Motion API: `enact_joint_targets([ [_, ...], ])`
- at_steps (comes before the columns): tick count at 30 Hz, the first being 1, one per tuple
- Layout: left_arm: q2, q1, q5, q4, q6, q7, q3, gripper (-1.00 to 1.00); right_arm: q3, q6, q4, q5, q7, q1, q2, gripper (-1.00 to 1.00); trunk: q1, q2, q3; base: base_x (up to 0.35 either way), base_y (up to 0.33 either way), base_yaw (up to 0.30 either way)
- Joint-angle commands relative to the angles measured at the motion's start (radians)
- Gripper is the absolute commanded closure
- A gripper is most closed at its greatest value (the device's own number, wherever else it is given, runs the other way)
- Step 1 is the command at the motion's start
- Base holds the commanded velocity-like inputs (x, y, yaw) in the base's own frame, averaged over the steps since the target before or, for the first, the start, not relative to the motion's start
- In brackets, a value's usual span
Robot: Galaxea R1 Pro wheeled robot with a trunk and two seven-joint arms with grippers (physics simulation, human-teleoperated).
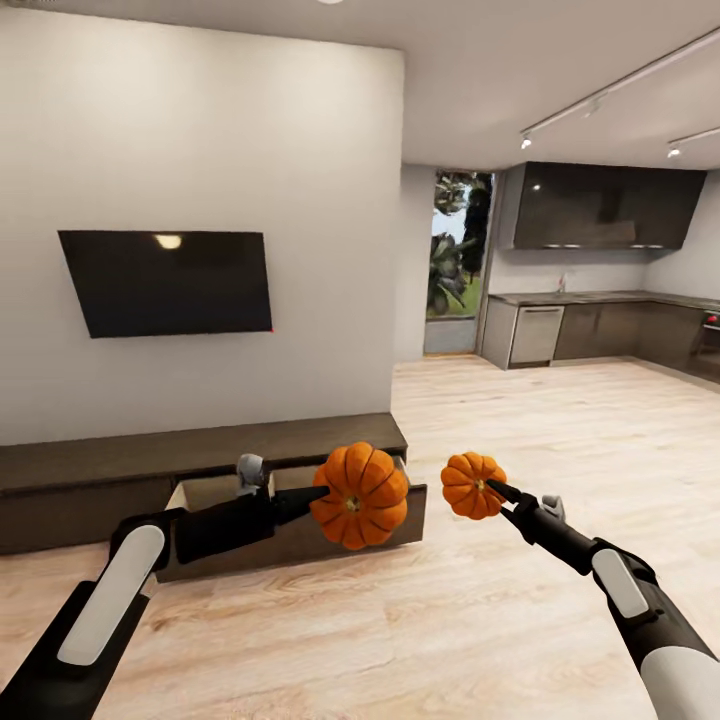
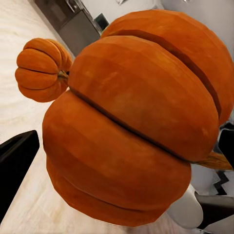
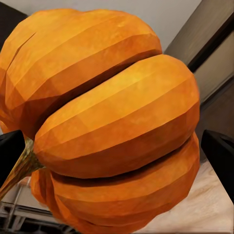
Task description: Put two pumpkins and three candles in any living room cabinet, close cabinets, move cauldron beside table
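My left gripper (image 1: 318, 497) is clamped on the larger pumpkin (image 1: 360, 495), holding it in the air just above the front edge of an open drawer (image 1: 215, 492) in the cabinet (image 1: 200, 452). In the left wrist view this pumpkin (image 2: 131, 122) sits between my dark fingers (image 2: 17, 161), stem pointing sideways.

My right gripper (image 1: 497, 492) is clamped on the smaller pumpkin (image 1: 472, 485), gripping at its stem side. This pumpkin hangs over the wood plank floor (image 1: 520, 440), just past the right-hand end of the cabinet and apart from the first pumpkin. In the right wrist view it (image 3: 107, 117) sits between my finger pads (image 3: 219, 156).

The cabinet runs along the wall below the black TV (image 1: 165, 280). One drawer stands pulled out at the cabinet's right-hand part; its interior appears pale, and I cannot tell whether anything lies in it.

Task status, as judged:
1. Both pumpkins are grasped but neither is inside the cabinet yet.
2. The left-hand pumpkin is closest to release into the open drawer.
3. The right-hand pumpkin needs moving leftward over the drawer.
4. Three candles remain to be stowed.
5. The drawer remains to be closed.
6. The cauldron remains to be positioned next to the table.
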Motion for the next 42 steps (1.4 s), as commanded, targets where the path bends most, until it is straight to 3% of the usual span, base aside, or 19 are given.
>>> enact_joint_targets([
  [1, 0.0, -0.001, -0.005, 0.0, 0.002, -0.008, 0.0, 1.0, -0.002, 0.007, 0.0, -0.006, 0.001, -0.001, 0.0, 1.0, 0.0, -0.001, -0.002, 0.0, -0.285, 0.206],
  [16, 0.0, -0.001, -0.005, 0.002, 0.002, -0.008, 0.001, 1.0, -0.004, 0.005, 0.0, -0.014, 0.009, 0.0, 0.0, 1.0, 0.0, -0.001, -0.009, 0.028, -0.26, 0.074],
  [32, 0.0, -0.001, -0.005, 0.002, 0.002, -0.008, 0.001, 1.0, -0.004, 0.004, 0.0, -0.015, 0.003, 0.0, 0.0, 1.0, 0.0, -0.001, -0.006, 0.251, -0.015, 0.006],
  [42, 0.0, -0.001, -0.005, 0.002, 0.002, -0.008, 0.001, 1.0, -0.003, 0.004, 0.0, -0.015, 0.002, 0.0, 0.0, 1.0, 0.0, -0.001, 0.001, 0.277, 0.0, 0.214],
])
